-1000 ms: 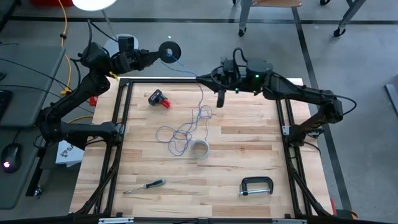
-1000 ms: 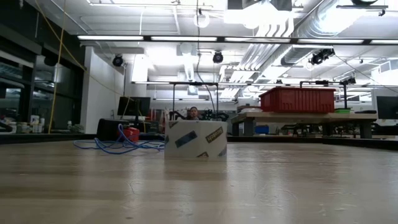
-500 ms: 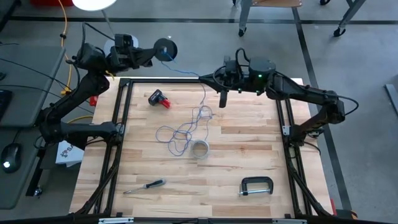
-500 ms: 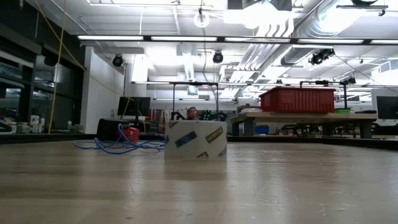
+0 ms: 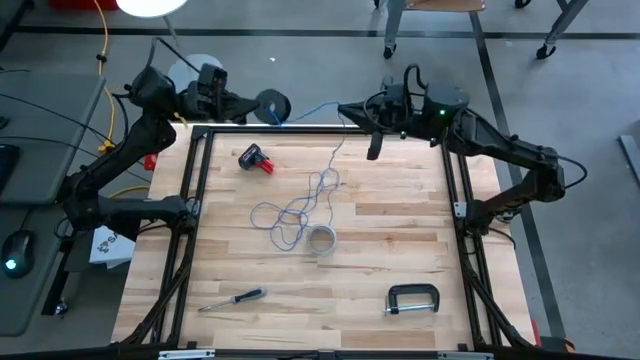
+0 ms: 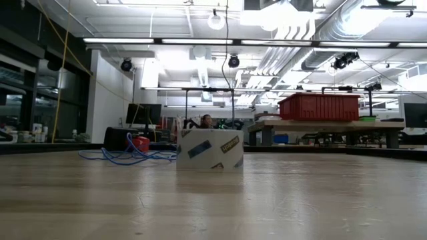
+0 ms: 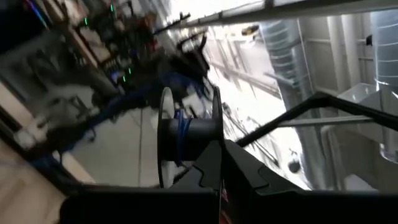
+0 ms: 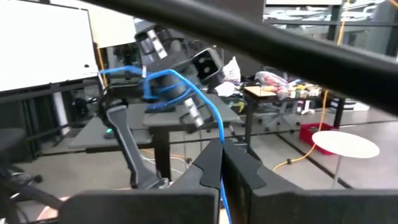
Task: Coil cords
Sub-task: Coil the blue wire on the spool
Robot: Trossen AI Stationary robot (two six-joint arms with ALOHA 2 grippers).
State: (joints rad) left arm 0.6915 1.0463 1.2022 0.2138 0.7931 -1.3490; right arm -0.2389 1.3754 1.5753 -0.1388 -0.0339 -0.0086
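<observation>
- Wooden table [image 5: 400, 250], seen from above: most of the blue cord [image 5: 295, 212] lies in a loose tangle at centre frame, just up-left of a roll of tape [image 5: 321, 239]. One strand climbs to the top edge, where the right gripper [image 5: 374, 146], jaws pressed together, pinches it. From there it runs leftward, nearly level, to a black spool [image 5: 272, 104] clamped in the left gripper [image 5: 243, 103] at upper left.
- Low view: the tangle [image 6: 130, 157] sits mid-left behind the tape roll [image 6: 209, 149]; a thin line rises out of the top of the frame.
- Left wrist view: shut fingers [image 7: 211, 168] grip the spool [image 7: 186, 134], its axle level, blue turns around the core.
- Right wrist view: the cord [image 8: 214, 134] rises from between the closed fingers [image 8: 208, 165] and arcs toward upper left, where the other arm is. I judge the next winding depends on this slack span.
</observation>
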